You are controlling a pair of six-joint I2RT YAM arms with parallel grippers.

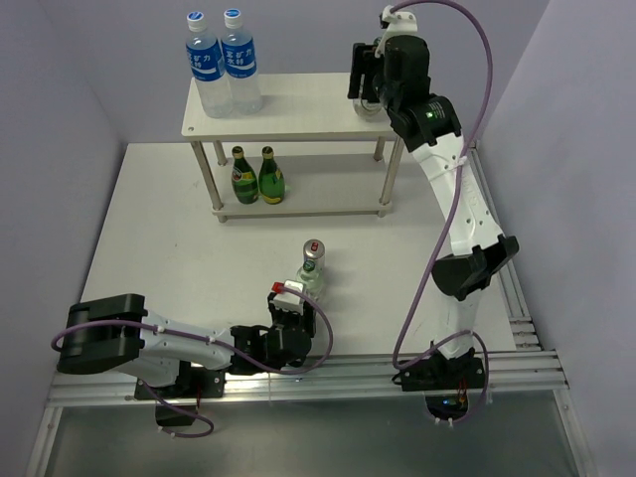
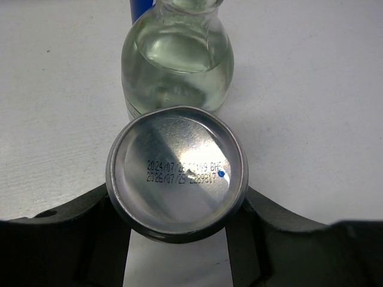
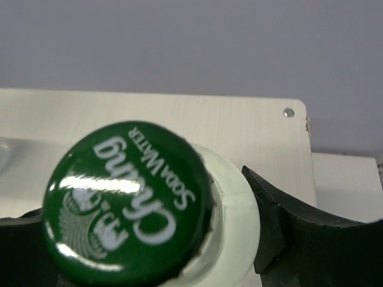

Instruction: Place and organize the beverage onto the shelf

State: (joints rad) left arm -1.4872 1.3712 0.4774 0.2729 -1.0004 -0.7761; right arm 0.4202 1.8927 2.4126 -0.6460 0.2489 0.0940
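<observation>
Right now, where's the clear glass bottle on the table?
Top view: the clear glass bottle stands mid-table before the shelf, between an upright can behind it and the left claw in front.

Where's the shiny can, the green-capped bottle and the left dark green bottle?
shiny can (image 2: 178, 173): left wrist view, on its round silver base.
green-capped bottle (image 3: 128, 200): right wrist view, on the top of its cap.
left dark green bottle (image 1: 243, 182): top view, on its yellow label.

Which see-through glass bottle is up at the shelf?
The green-capped bottle in the right tool, at the right end of the shelf's top board. The other bottle stands on the table, by the left tool's can.
</observation>
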